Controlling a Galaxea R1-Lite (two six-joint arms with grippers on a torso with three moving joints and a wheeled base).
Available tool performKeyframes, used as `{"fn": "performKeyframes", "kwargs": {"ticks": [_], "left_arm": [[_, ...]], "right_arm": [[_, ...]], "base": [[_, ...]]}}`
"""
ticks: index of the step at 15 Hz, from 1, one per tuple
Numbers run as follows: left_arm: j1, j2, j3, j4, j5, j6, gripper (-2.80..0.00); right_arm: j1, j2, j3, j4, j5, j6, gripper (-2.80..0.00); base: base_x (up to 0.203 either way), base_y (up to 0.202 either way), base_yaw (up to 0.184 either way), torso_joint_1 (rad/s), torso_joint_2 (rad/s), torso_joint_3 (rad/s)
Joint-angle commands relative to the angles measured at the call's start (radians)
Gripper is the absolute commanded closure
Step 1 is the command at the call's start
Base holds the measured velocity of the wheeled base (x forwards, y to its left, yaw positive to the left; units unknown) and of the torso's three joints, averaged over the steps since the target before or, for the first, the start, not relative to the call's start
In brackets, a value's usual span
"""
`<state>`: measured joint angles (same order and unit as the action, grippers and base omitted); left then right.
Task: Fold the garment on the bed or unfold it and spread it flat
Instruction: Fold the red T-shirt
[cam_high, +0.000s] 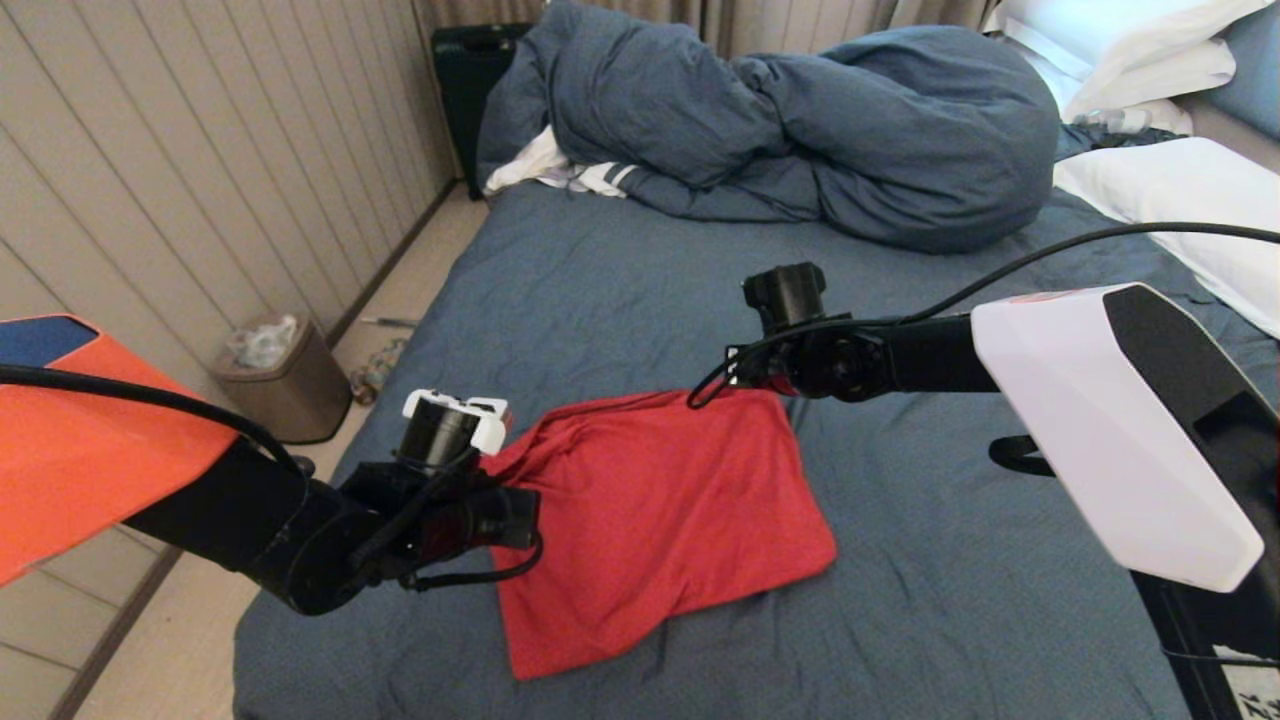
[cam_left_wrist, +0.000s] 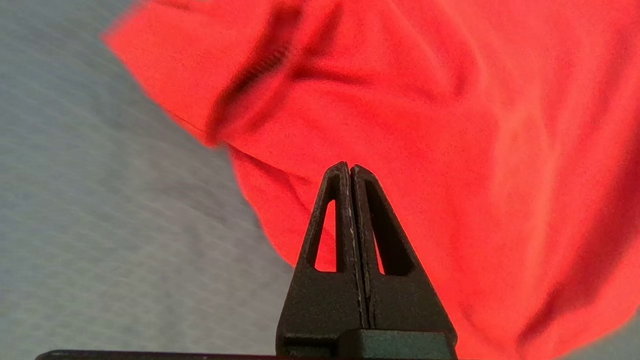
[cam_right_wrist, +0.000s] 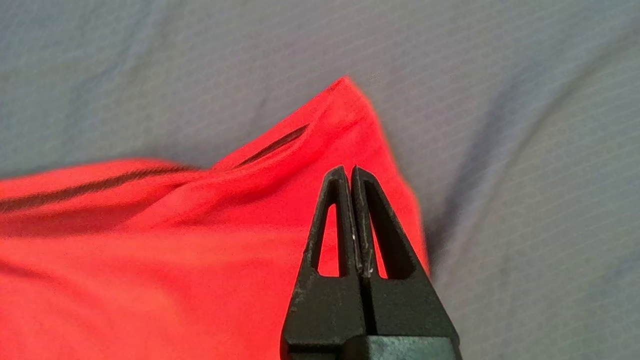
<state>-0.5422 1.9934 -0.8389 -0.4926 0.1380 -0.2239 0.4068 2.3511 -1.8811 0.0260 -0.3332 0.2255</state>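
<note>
The garment (cam_high: 650, 520) lies folded on the bed (cam_high: 620, 290) near its front edge, plain red side up, with no print showing. My left gripper (cam_left_wrist: 349, 167) hovers over the garment's (cam_left_wrist: 450, 125) left edge, by a loose sleeve. It is shut with nothing between its fingers. My right gripper (cam_right_wrist: 348, 170) hangs over the far right corner of the garment (cam_right_wrist: 150, 250). It is shut too and holds nothing. In the head view both arms reach in from the sides and hide the fingertips.
A bunched blue-grey duvet (cam_high: 800, 120) fills the far end of the bed, with a white striped cloth (cam_high: 560, 172) under its left side. White pillows (cam_high: 1180, 200) lie at the right. On the floor to the left stand a bin (cam_high: 275, 375) and a black case (cam_high: 470, 70).
</note>
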Motion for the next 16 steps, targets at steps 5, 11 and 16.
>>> {"fn": "performKeyframes", "kwargs": {"ticks": [5,11,16], "left_arm": [[-0.027,0.099,-0.017,-0.115,0.008,0.006,0.0],[0.012,0.172,-0.088,-0.128,0.011,0.006,0.0],[0.088,0.25,-0.155,-0.145,0.008,0.005,0.0]], "right_arm": [[0.003,0.007,0.003,0.0,-0.004,0.001,0.0],[0.015,0.006,0.017,0.001,-0.003,0.003,0.0],[0.026,0.004,0.026,0.0,-0.003,0.005,0.0]], "base": [[0.0,0.0,0.0,0.0,0.0,0.0],[0.0,0.0,0.0,0.0,0.0,0.0],[0.0,0.0,0.0,0.0,0.0,0.0]]}}
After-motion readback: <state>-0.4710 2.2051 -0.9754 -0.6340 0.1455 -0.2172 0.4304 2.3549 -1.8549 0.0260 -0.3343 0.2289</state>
